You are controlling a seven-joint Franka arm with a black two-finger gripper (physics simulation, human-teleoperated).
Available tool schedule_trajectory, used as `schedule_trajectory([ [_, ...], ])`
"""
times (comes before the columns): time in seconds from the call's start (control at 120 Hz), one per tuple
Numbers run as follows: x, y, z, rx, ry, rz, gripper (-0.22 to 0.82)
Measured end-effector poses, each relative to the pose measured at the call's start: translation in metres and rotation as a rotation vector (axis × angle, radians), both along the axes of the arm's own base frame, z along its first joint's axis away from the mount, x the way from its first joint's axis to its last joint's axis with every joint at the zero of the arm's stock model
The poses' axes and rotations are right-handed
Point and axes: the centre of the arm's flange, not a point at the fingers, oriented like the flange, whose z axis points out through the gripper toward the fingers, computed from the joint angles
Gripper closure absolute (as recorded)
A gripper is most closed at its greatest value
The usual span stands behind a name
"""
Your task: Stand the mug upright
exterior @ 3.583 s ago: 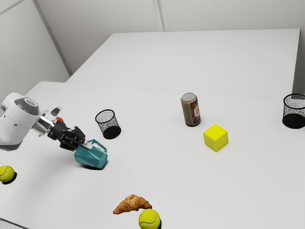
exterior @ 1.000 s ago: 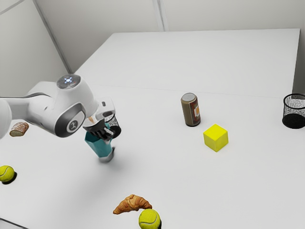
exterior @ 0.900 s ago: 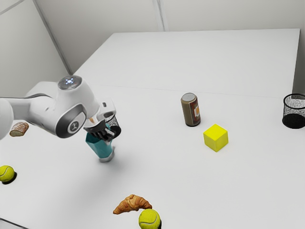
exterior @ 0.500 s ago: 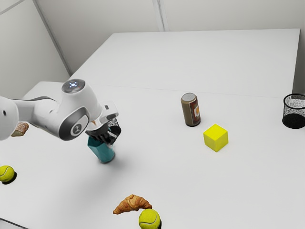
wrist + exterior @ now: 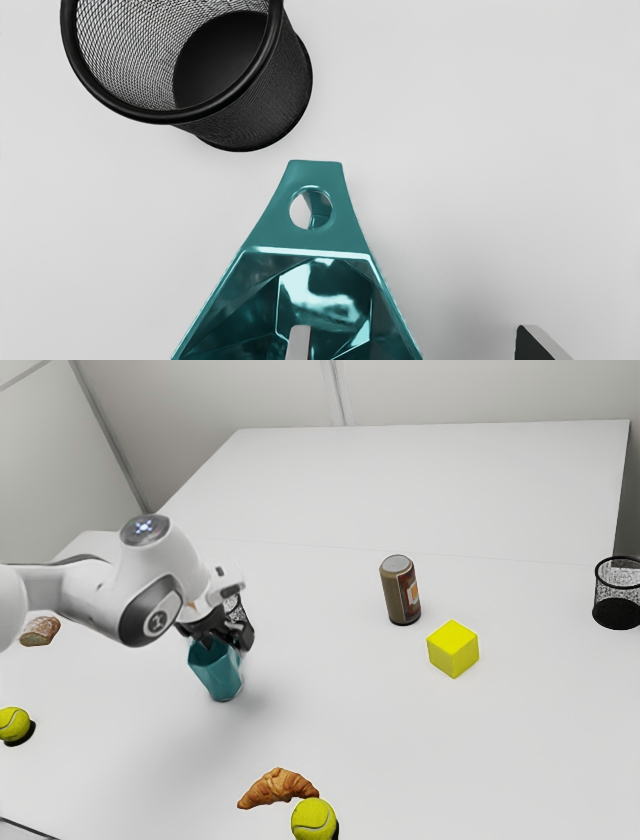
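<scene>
Exterior view: the arm (image 5: 165, 570) bends down over the teal mug (image 5: 218, 672).

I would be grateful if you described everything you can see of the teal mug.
The mug looks glossy, with flat, angular sides and a tapering handle pierced by a round hole. It appears to stand upright on the table, mouth up, its handle pointing toward the nearby black mesh bin. The gripper is open, one finger over or inside the mouth, the other outside; I cannot tell whether either touches it.
</scene>
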Motion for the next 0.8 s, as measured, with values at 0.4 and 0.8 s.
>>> schedule_trajectory([
  [0.4,0.033,-0.014,0.097,-0.053,0.035,0.051,0.05],
  [0.8,0.062,-0.023,0.189,-0.069,0.148,0.070,0.03],
])
